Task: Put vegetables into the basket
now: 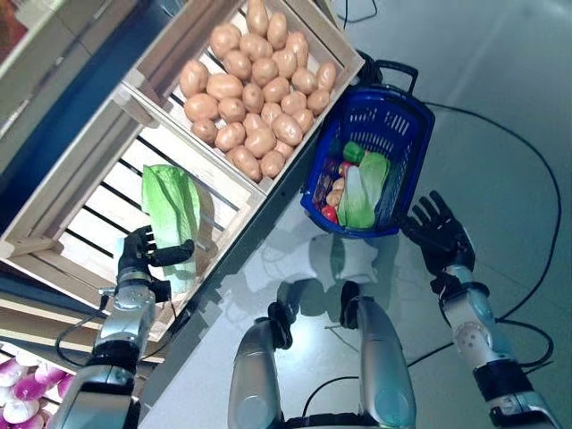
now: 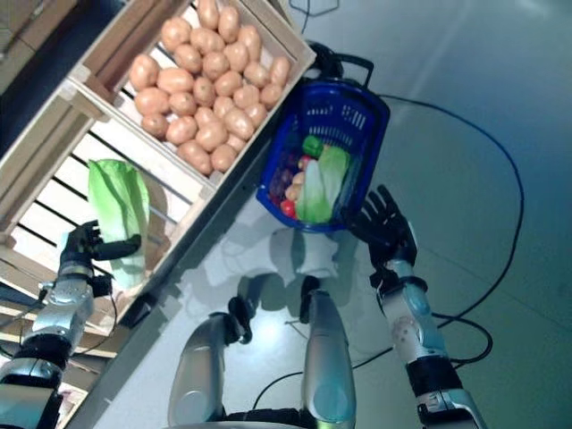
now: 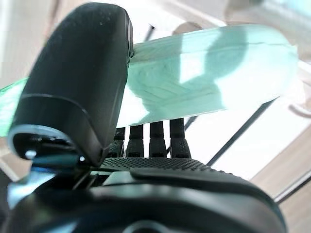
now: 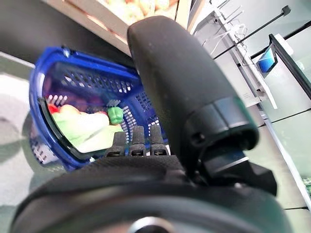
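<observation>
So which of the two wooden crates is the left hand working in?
The near crate, not the one full of potatoes: there the left hand grips the green cabbage.

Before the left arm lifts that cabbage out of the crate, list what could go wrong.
1. The left hand pinches only the lower end of the cabbage, so it may droop or slip.
2. The blue basket already holds a cabbage and other vegetables; a drop may land on them or spill over.
3. The open right hand waits beside the basket and might nudge it.
</observation>
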